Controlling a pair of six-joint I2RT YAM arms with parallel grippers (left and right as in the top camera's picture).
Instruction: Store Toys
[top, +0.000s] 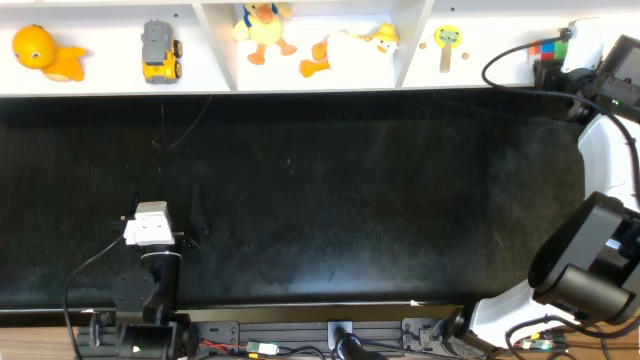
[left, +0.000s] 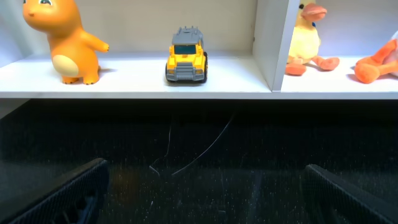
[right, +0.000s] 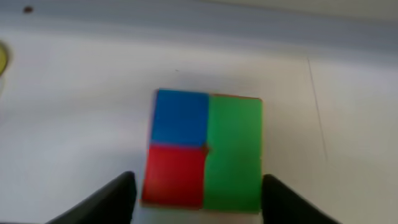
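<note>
**A:** So, where could this go wrong?

**B:** At the right gripper (right: 199, 180). Its fingers are spread, one on each side of the coloured block (right: 205, 149), which lies flat on the shelf (top: 300, 92) floor between them. One finger stands just apart from the block's edge. The other may be touching it, though I can't be sure from this angle.

**A:** And if it is touching?

**B:** Then a crooked withdrawal could drag or twist the block toward the shelf's lip, perhaps off it onto the table (top: 350, 200). A sideways swing might also knock the yellow rattle (top: 447, 42), which lies near, off to one side of those fingers.

**A:** What about the other arm?

**B:** I see little risk there. The left gripper (left: 204, 167) has its fingers wide apart with nothing between them, well above the table. The shelf is well beyond its fingertips.

**A:** What's in the compartments?

**B:** Straight ahead of the left fingers stand the orange figure (left: 65, 40) and the yellow truck (left: 186, 56), both upright and sharing one compartment. The next compartment holds the duck plush (top: 263, 30), seated, and a second plush (top: 350, 48) lying on its side. The rattle and the block share the last compartment. Judging by the bare table, the storing looks close to finished.
</note>
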